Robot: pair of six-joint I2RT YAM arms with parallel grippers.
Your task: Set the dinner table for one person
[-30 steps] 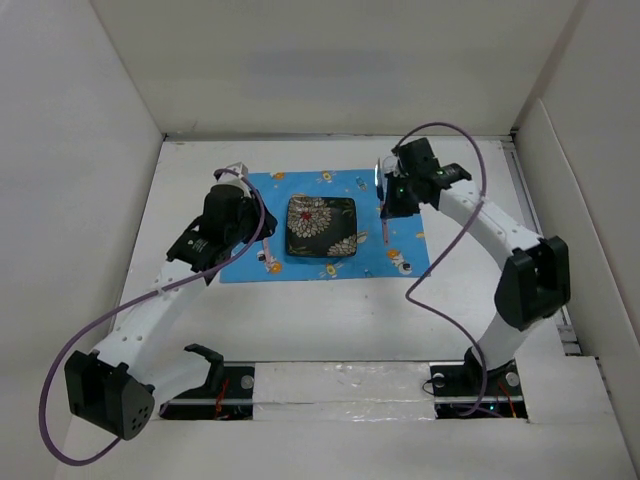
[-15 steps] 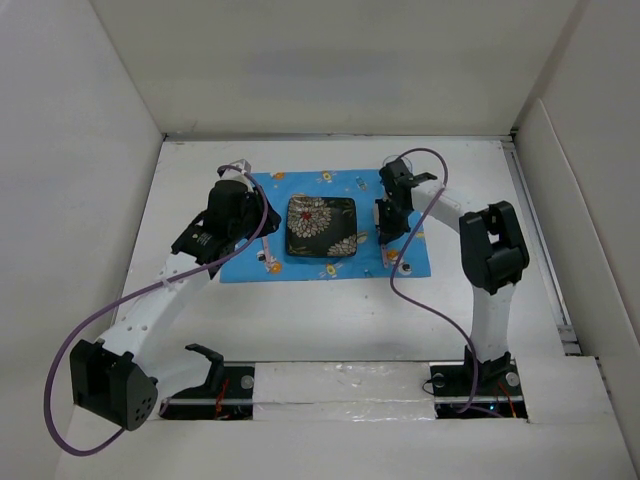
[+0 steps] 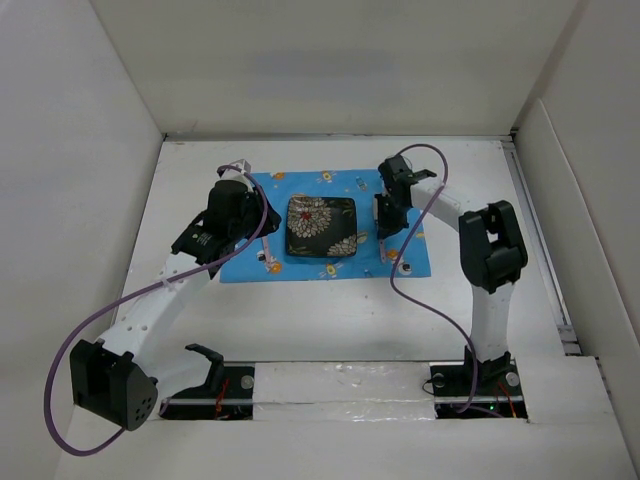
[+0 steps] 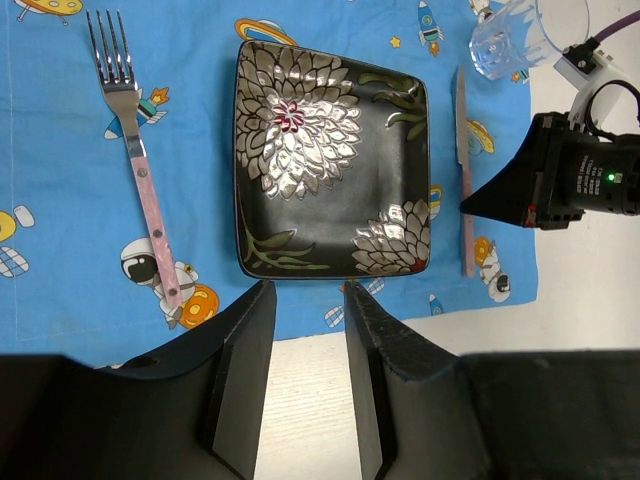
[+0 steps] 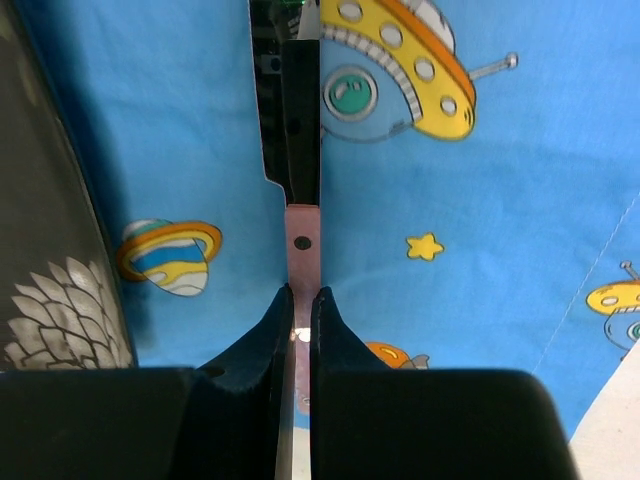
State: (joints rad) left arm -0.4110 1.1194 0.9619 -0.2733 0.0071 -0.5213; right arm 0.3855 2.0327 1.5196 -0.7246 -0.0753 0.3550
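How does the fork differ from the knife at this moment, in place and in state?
The fork lies left of the plate; the knife lies right of it. No hand touches the fork; the right hand is shut on the knife's handle. Both have pink handles and are on the blue mat.

In the right wrist view we lose the lower handle of the knife [image 5: 302,235] between the fingers of the right gripper [image 5: 301,295], its blade runs off the top edge, and the plate [image 5: 50,250] is cut by the left edge. In the left wrist view the glass [image 4: 510,45] is clipped at the top, and the left gripper [image 4: 305,300] covers part of the mat's [image 4: 60,200] lower edge. From above, the right arm [image 3: 450,205] hides most of the knife, and we cannot make out the glass.
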